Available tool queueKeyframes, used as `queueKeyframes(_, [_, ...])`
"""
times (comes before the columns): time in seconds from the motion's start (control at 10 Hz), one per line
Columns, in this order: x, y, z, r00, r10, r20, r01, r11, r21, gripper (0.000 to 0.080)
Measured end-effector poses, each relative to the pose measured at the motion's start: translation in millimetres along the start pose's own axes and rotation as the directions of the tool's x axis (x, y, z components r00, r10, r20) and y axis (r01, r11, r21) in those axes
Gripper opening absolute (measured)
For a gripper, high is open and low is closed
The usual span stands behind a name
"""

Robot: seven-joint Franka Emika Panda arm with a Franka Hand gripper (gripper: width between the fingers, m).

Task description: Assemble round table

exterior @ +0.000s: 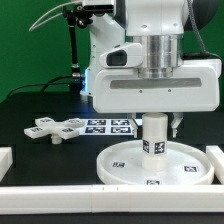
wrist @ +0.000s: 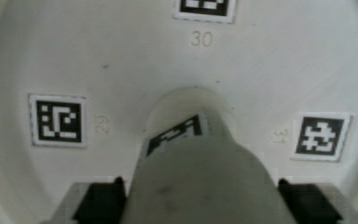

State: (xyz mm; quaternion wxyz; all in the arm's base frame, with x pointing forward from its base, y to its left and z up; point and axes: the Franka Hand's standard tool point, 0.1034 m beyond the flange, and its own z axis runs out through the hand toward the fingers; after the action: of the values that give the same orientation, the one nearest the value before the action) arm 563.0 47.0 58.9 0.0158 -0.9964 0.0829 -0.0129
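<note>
The large white rimmed disc (exterior: 120,166) lies flat on the black table, with square tags on its face; it fills the wrist view (wrist: 87,60). The short cylindrical post (exterior: 153,141) stands upright at the disc's centre. My gripper (exterior: 153,122) is directly above it and shut on the post's upper part. In the wrist view the post (wrist: 194,150) runs between my dark fingers (wrist: 101,200), and the gripper (wrist: 197,205) is closed on it. The disc's hub is hidden under the post. The flat lobed cross piece (exterior: 52,129) lies loose at the exterior view's left.
The marker board (exterior: 108,125) lies behind the disc, beside the cross piece. White rails edge the table at the front (exterior: 90,195), at the exterior view's left (exterior: 5,158) and right (exterior: 215,155). A black stand with cables (exterior: 72,60) rises at the back.
</note>
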Motion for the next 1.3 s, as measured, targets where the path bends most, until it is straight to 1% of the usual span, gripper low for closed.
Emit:
queueKeyframes(0.1, [0.0, -0.1, 0.0, 0.999, 0.041, 0.0, -0.041, 0.999, 0.001, 0.0409])
queueKeyframes(0.2, [-0.2, 0.3, 0.1, 0.989, 0.15, 0.003, -0.15, 0.989, 0.009, 0.0409])
queueKeyframes(0.3, [1.0, 0.5, -0.3, 0.963, 0.271, 0.004, -0.271, 0.962, 0.027, 0.0409])
queueKeyframes(0.4, [1.7, 0.0, -0.8, 0.929, 0.37, 0.009, -0.37, 0.928, 0.038, 0.0409])
queueKeyframes(0.5, [1.5, -0.7, -1.1, 0.865, 0.501, 0.015, -0.501, 0.865, 0.034, 0.0409])
queueKeyframes(0.6, [2.0, -1.3, -0.5, 0.798, 0.602, 0.023, -0.602, 0.797, 0.035, 0.0409])
queueKeyframes(0.8, [3.7, -1.4, 0.0, 0.67, 0.741, 0.042, -0.743, 0.668, 0.049, 0.0409])
queueKeyframes(1.0, [3.6, -1.7, 0.0, 0.592, 0.804, 0.052, -0.806, 0.59, 0.048, 0.0409])
queueKeyframes(1.2, [3.5, -2.1, 0.1, 0.457, 0.886, 0.073, -0.889, 0.455, 0.047, 0.0409])
queueKeyframes(1.3, [3.2, -2.2, 0.3, 0.42, 0.904, 0.079, -0.908, 0.417, 0.045, 0.0409])
